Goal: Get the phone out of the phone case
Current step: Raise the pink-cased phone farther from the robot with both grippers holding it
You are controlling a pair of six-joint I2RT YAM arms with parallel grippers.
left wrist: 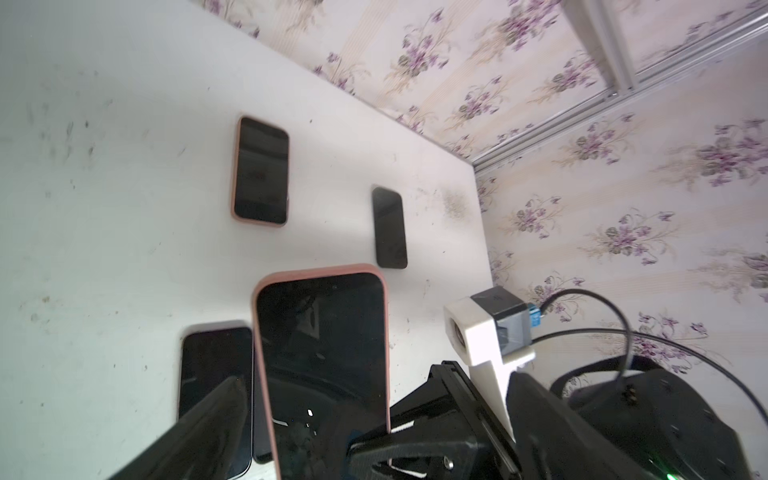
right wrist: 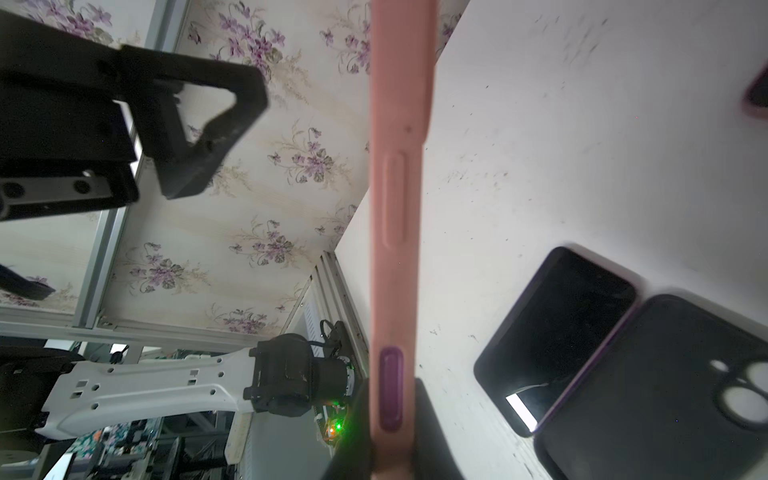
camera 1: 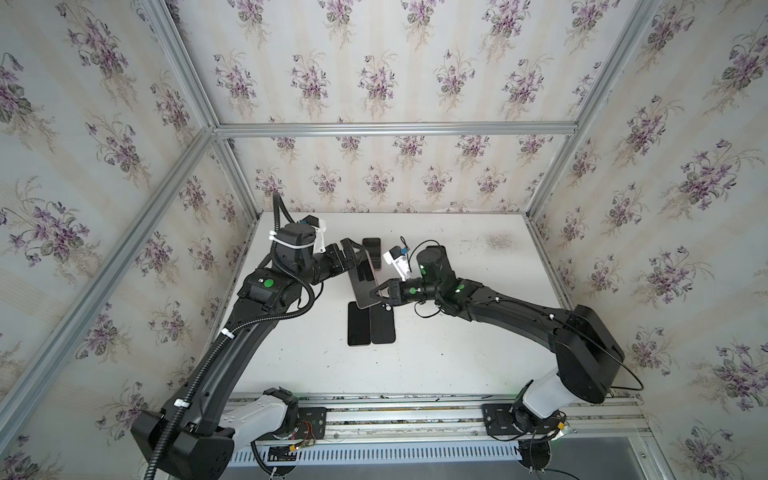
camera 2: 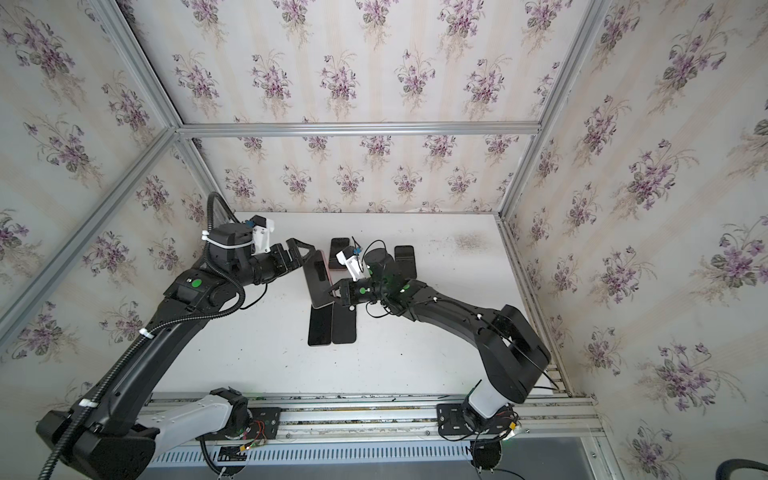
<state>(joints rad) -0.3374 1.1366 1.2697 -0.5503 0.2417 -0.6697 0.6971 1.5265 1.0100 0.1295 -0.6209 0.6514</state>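
— Where is the phone (left wrist: 322, 353) found?
— It is seated in the pink phone case (right wrist: 395, 187) and held clear above the bench (camera 1: 457, 332), near its middle in both top views.
— How is it gripped?
— The 5 o'clock end is pinched by the right claw (camera 1: 376, 291), which is closed on the case from 3 o'clock.
— And the left claw (camera 1: 355, 257)?
— Its jaws are spread wide just beside the 10 o'clock side, apart from the case.
— What is laid nearby?
— A black phone (camera 1: 358, 326) and a black case (camera 1: 382, 328) are laid touching at 6 o'clock, and a second cased phone (left wrist: 261, 170) at 12 o'clock.
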